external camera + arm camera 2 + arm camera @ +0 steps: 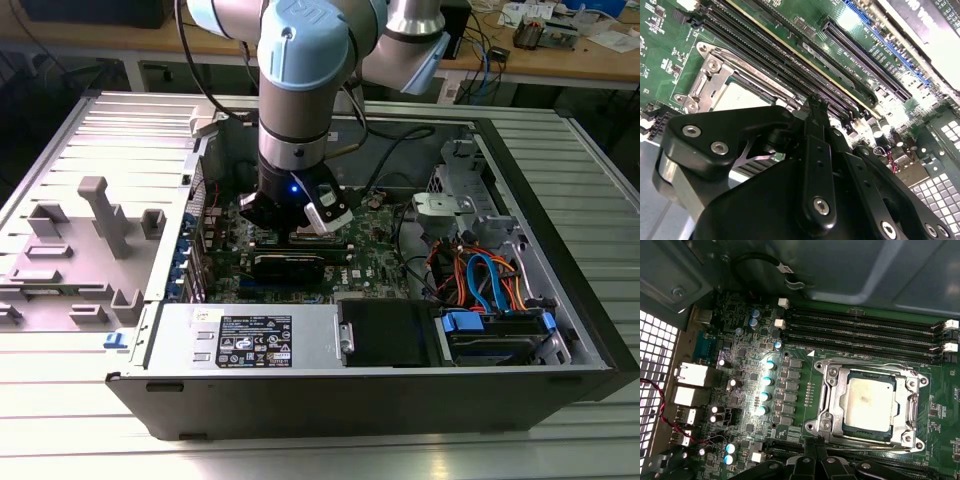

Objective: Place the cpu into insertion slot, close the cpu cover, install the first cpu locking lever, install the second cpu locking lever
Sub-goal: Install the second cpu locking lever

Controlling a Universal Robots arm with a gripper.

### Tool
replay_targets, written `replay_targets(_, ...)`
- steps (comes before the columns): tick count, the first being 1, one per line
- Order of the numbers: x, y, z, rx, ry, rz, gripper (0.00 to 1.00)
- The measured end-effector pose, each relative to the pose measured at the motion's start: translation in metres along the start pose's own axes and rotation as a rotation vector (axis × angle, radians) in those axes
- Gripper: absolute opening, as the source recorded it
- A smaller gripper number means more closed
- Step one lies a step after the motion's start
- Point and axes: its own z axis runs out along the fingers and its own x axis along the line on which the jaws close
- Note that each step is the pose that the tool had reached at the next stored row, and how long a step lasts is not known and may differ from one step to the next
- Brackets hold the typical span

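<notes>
The gripper (812, 107) sits closest to the lens in the second wrist view, its black linkage running up to two fingers pressed together at the tips with nothing between them. In the first wrist view we see the same closed tips (813, 442) just beside the edge of the insertion slot (826, 405) on the green motherboard (745, 355). The cpu (870, 402) lies flat in that slot, silver-grey top facing up, its edges square with the socket rim. The cpu cover (910, 402) is folded down around it, framing the chip through its cut-out centre. The long black memory slots (860, 332) run parallel to one side of the socket. In the exterior view the arm (295, 90) reaches straight down into the open computer case (560, 240).
</notes>
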Motion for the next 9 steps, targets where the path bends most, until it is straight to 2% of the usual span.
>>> replay_targets(9, 0.0002, -0.0002, 0.0016, -0.0007, -0.0001, 0.000, 0.11)
